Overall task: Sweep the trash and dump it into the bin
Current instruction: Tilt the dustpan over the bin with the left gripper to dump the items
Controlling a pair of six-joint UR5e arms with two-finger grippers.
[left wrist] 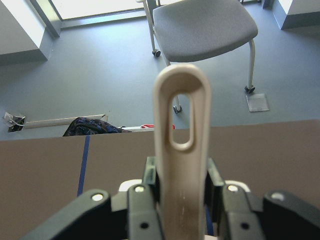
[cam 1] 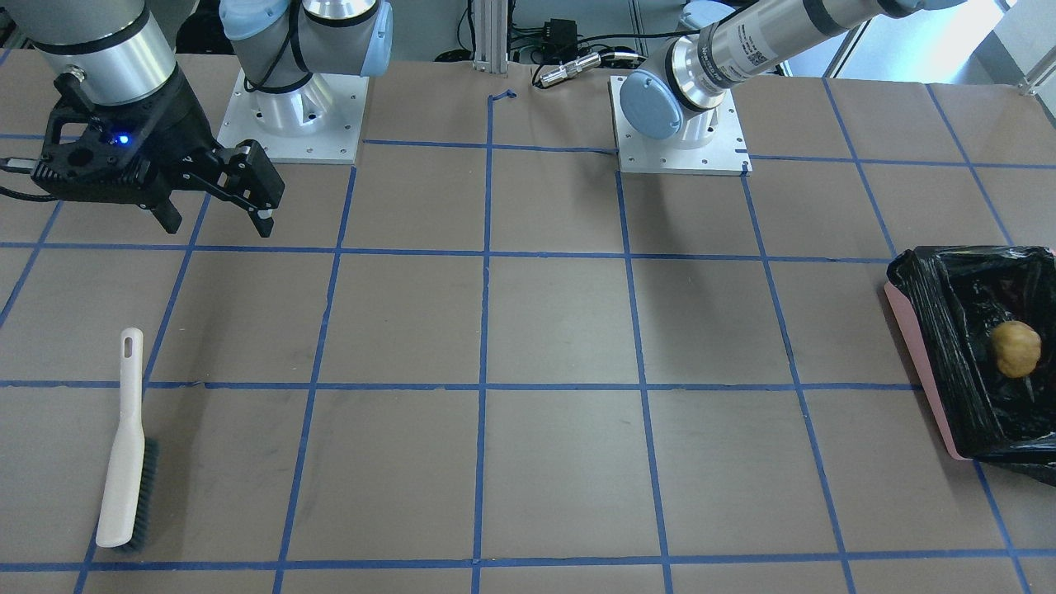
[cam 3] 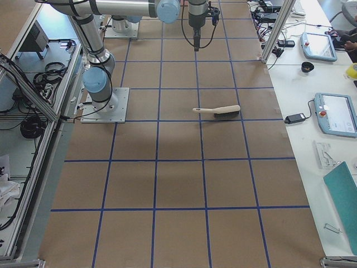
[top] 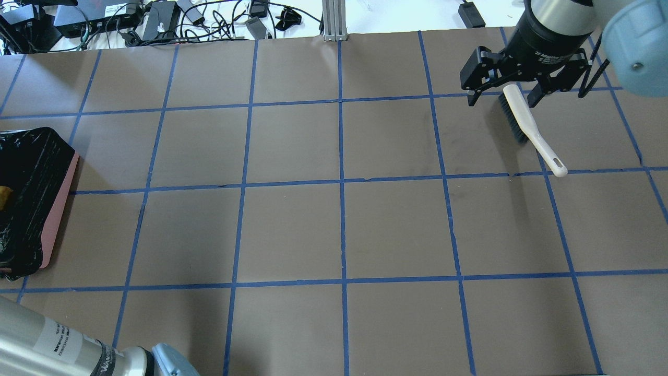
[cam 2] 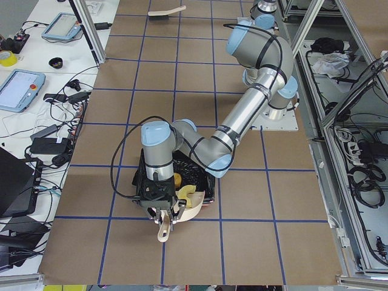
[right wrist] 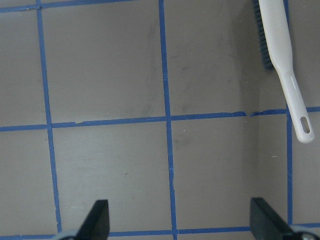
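Observation:
The pink bin (cam 1: 914, 363) with a black bag stands at the table's end on my left; it also shows in the overhead view (top: 56, 209). The orange-yellow potato-like piece (cam 1: 1015, 348) lies inside it. My left gripper (left wrist: 181, 175) is shut on the beige dustpan's handle (left wrist: 181, 115). In the exterior left view it holds the dustpan (cam 2: 193, 208) tilted over the bin (cam 2: 203, 176). Something yellow can be made out in the dustpan. My right gripper (top: 516, 86) is open and empty, hovering above the brush (top: 528, 125).
The white brush with dark bristles (cam 1: 124, 445) lies flat on the brown table, handle toward the robot; it also shows in the right wrist view (right wrist: 282, 60). Blue tape lines (cam 1: 485, 330) grid the table. Both arm bases (cam 1: 297, 115) stand at the robot's edge.

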